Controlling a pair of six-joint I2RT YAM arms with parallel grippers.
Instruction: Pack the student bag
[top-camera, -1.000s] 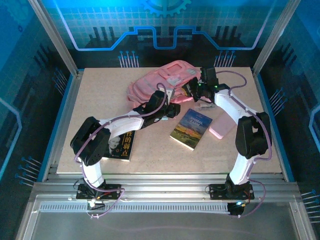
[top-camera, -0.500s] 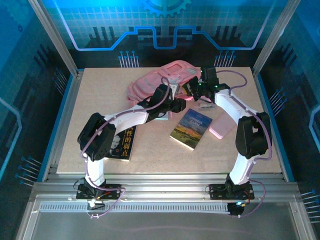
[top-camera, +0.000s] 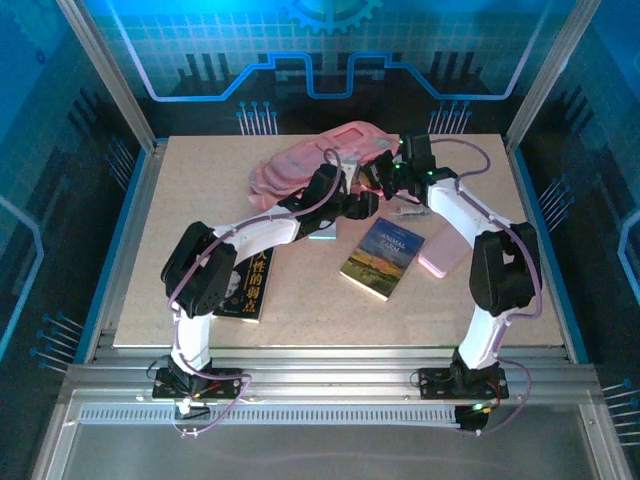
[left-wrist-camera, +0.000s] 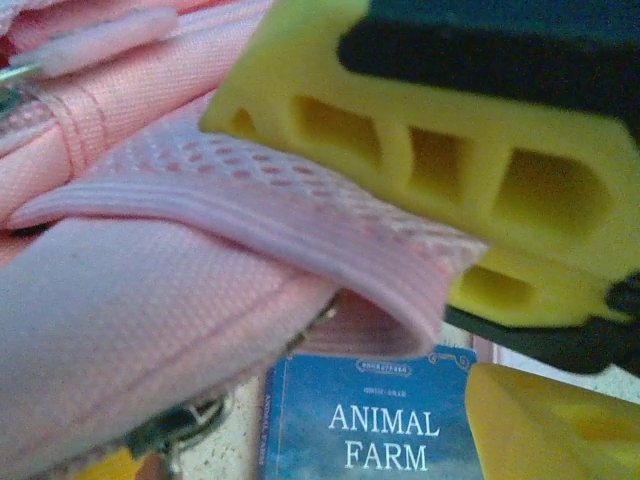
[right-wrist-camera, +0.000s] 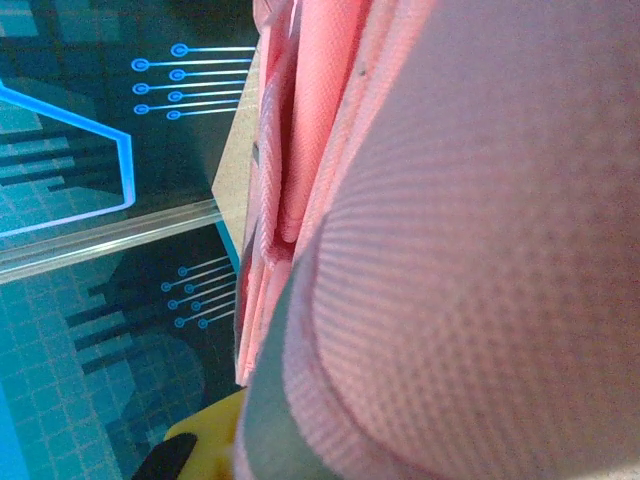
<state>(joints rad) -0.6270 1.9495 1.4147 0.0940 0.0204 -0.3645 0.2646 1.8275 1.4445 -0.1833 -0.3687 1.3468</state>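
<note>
Pink bag is lying on the table; the right gripper is pinching its fabric tight, while the left gripper is standing wide around 1 strap.

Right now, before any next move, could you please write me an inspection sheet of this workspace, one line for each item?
Surface: beige board table, flat, no spills seen.
Job's things: pink student bag, lying at the far middle.
Clutter: Animal Farm book, dark book partly under the left arm, pink flat case; all outside the bag.
Grippers: left gripper open, a bag edge between its fingers; right gripper shut at the bag's right side, grip on fabric unclear.
Cables: purple cables run along both arms; one arcs over the bag.
Surroundings: metal frame, blue patterned panels.
</note>
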